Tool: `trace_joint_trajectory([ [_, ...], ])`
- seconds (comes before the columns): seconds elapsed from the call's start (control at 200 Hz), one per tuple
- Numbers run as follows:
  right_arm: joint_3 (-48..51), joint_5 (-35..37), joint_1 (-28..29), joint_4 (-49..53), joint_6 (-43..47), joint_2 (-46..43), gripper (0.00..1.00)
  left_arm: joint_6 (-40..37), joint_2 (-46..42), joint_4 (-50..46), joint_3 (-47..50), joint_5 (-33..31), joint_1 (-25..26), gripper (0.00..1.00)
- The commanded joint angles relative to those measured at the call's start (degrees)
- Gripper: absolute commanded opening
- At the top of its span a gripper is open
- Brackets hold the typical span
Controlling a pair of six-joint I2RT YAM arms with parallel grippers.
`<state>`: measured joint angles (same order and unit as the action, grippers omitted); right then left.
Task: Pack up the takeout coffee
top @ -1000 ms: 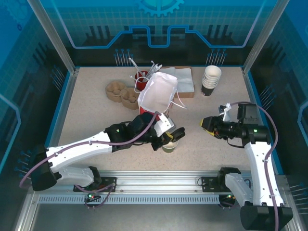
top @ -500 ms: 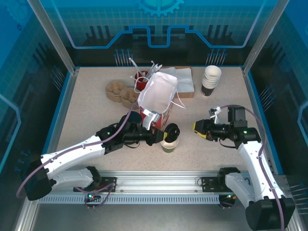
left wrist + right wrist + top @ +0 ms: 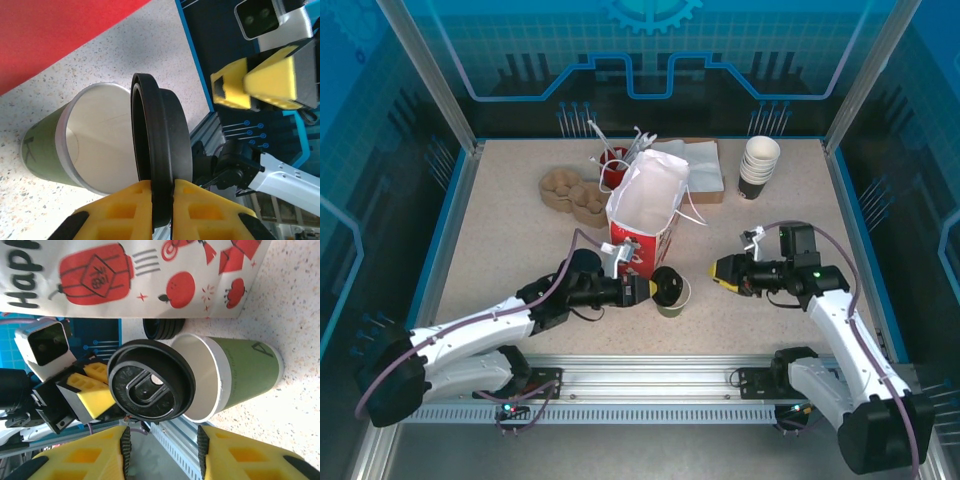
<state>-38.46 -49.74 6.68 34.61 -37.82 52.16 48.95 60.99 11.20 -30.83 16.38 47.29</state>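
Note:
The takeout coffee is an olive-green paper cup (image 3: 674, 305) (image 3: 47, 150) (image 3: 245, 367) standing open-mouthed in front of the red-and-white paper bag (image 3: 645, 205). Its round black lid (image 3: 667, 285) (image 3: 161, 145) (image 3: 146, 386) is held on edge right at the cup's rim, partly over the mouth. My left gripper (image 3: 653, 289) (image 3: 162, 187) is shut on the lid's rim. To the right of the cup, my right gripper (image 3: 718, 272) (image 3: 162, 442) stands open, facing the lid and cup with nothing between its fingers.
A stack of lidless cups (image 3: 758, 165) stands back right. A brown pulp carrier (image 3: 570, 190) and a red cup of stirrers (image 3: 613, 165) sit behind the bag, napkins (image 3: 705, 170) beside it. A low black lid piece (image 3: 164, 328) lies at the bag's foot.
My left arm has drawn back and swung the lid from above the cup to on edge at its rim. My right gripper has moved left toward the cup, its jaws a little narrower.

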Motion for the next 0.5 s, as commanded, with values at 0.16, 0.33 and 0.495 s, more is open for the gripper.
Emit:
trace_joint_trajectory([
  [0.16,1.3,-0.3,4.0,-4.8,-1.2,2.7,0.41,6.3,2.2,8.8,2.2,1.7,-1.4,0.16],
  [0.33,1.5,-0.1,4.8,-6.3,-0.9,3.8,0.48,8.1,4.8,11.2,2.4,2.5,-1.6,0.16],
  [0.495,2.0,-0.2,4.9,-8.0,-1.1,5.8,0.51,9.5,6.6,12.6,3.1,2.6,-1.8,0.16],
])
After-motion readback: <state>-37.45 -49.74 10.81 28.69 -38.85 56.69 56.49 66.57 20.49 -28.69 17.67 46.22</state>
